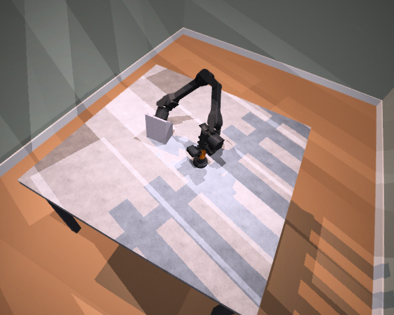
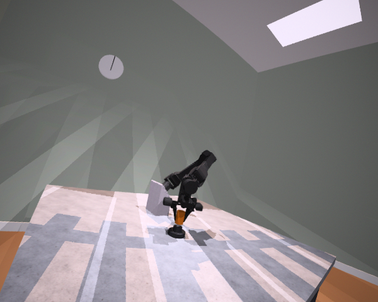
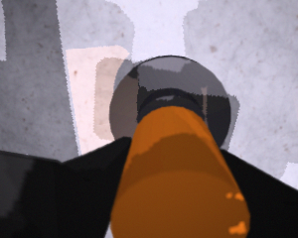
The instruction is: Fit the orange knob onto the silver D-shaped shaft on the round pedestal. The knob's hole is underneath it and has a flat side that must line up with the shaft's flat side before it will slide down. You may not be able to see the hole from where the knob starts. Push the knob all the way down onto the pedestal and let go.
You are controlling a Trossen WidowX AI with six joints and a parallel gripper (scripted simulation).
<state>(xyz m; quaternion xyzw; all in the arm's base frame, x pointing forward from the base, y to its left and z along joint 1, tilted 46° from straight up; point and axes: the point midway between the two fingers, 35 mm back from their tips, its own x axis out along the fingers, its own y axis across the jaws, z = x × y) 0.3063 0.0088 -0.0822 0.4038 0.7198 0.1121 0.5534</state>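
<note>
The orange knob [image 1: 202,155] [image 2: 180,217] [image 3: 174,188] is held roughly upright, leaning slightly in the exterior view. My gripper [image 1: 202,156] [image 2: 180,219] [image 3: 172,152] is shut on it, with a finger on each side. The round black pedestal [image 1: 199,165] [image 2: 176,233] [image 3: 169,74] stands on the table directly below the knob. The knob's lower end is right at the pedestal's raised dark collar [image 2: 177,227]. No silver shaft shows; the knob or collar hides it. The knob's hole and the flat sides are hidden, and I cannot tell whether they line up.
A pale upright block [image 1: 158,129] [image 2: 155,201] stands on the table [image 1: 88,163] [image 2: 208,276] beside the arm's base, behind and left of the pedestal in the top and exterior views. Striped light and shadow cross the tabletop.
</note>
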